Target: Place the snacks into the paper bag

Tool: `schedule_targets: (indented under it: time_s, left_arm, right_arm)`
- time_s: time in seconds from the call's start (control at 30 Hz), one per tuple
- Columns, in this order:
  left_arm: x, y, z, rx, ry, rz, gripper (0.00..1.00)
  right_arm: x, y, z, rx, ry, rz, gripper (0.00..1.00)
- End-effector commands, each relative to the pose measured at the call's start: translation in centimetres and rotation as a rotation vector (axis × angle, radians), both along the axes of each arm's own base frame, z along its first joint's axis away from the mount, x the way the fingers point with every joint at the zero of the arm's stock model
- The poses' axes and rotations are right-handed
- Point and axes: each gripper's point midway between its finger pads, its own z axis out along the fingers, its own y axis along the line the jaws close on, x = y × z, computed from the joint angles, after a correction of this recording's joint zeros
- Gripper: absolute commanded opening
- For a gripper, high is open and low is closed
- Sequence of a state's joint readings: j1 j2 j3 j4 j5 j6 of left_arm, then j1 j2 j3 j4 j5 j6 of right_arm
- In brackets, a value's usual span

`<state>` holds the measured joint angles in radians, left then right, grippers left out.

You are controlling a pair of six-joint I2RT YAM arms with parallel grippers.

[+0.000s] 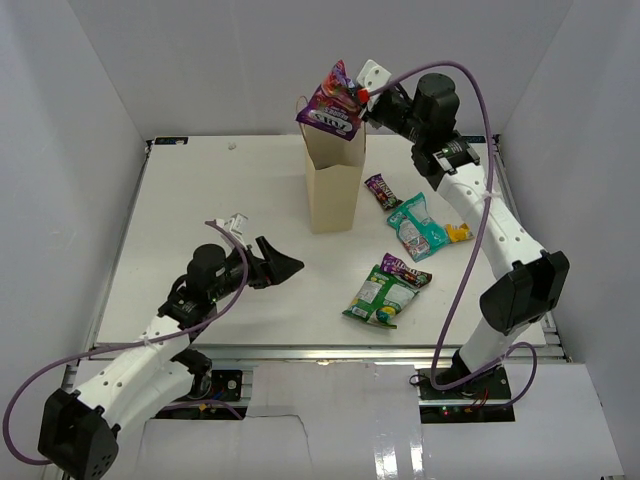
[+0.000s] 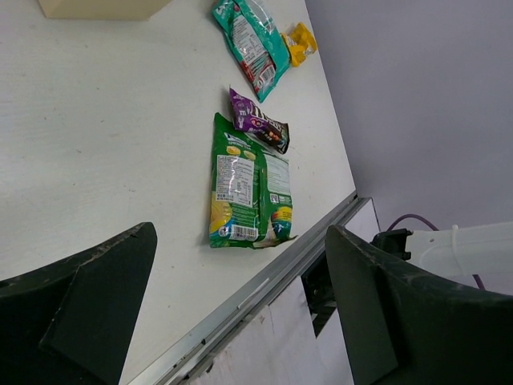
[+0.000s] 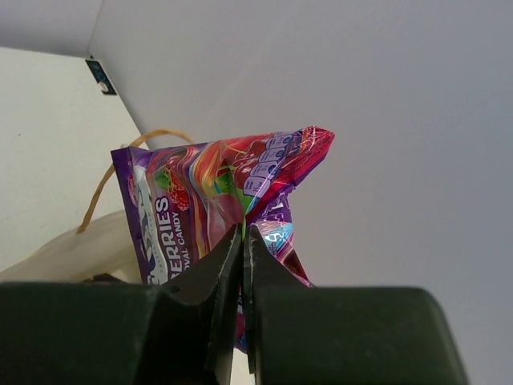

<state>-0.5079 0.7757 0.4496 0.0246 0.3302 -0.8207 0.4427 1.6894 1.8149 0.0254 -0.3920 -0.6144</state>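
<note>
The white counter (image 1: 200,190) carries everything. The paper bag (image 1: 335,190) stands upright towards its far side, mouth open, with one thin loop handle (image 3: 120,160) showing beside the mouth in the right wrist view.

The right arm reaches high over the far edge. The right claw (image 1: 365,95) is pinched nearly closed on the upper part of the purple bag (image 1: 335,103), and the right wrist view shows the two fingers pressed together on the glossy film (image 3: 208,192). This purple bag hangs tilted directly over the paper bag's mouth. Its lower edge overlaps the rim in the top view, but whether it is already inside cannot be told.

The left arm lies low at the near left. The left claw (image 1: 278,265) is spread wide and grips nothing, pointing towards the snacks on the right.

The green bag (image 1: 380,298) lies flat near the counter's front edge, its printed back up in the left wrist view (image 2: 244,184). The teal bag (image 1: 418,228) lies flat farther back, between the green bag and the right arm. The near bar (image 1: 404,269), small and purple, touches the green bag's far end. The far bar (image 1: 383,190) lies just right of the paper bag. The yellow packet (image 1: 458,234) sits just beside the teal bag's right edge.
</note>
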Motion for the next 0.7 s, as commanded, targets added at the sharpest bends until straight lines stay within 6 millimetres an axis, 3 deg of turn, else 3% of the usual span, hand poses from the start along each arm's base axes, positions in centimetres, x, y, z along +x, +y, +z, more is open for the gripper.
schedule_targets:
  time_s: [0.0,0.2,0.3,0.53,0.63,0.67]
  left_arm:
    - [-0.1,-0.3,0.3,0.002,-0.026,-0.028,0.96]
    - [0.3,-1.3,0.5,0.017,-0.045,-0.081,0.97]
    - [0.4,-1.7,0.3,0.021,-0.043,-0.105,0.97]
    - [0.7,-2.4,0.4,0.033,-0.052,-0.132,0.97]
    - [1.1,-2.8,0.5,0.048,-0.065,-0.142,0.97]
    - [1.2,-3.0,0.9,0.049,-0.073,-0.146,0.97]
  right_arm:
    - [-3.0,-1.8,6.1,0.050,-0.221,-0.024,0.08]
    - [-3.3,-2.9,4.6,0.023,-0.217,-0.063,0.08]
    - [-3.5,-2.7,2.9,-0.008,-0.205,-0.048,0.08]
    - [-2.0,-2.1,-0.2,-0.090,-0.189,-0.057,0.08]
    - [-1.4,-1.4,-2.0,-0.155,-0.171,-0.050,0.16]
    - [-1.4,-1.0,-2.4,-0.166,-0.168,-0.040,0.24]
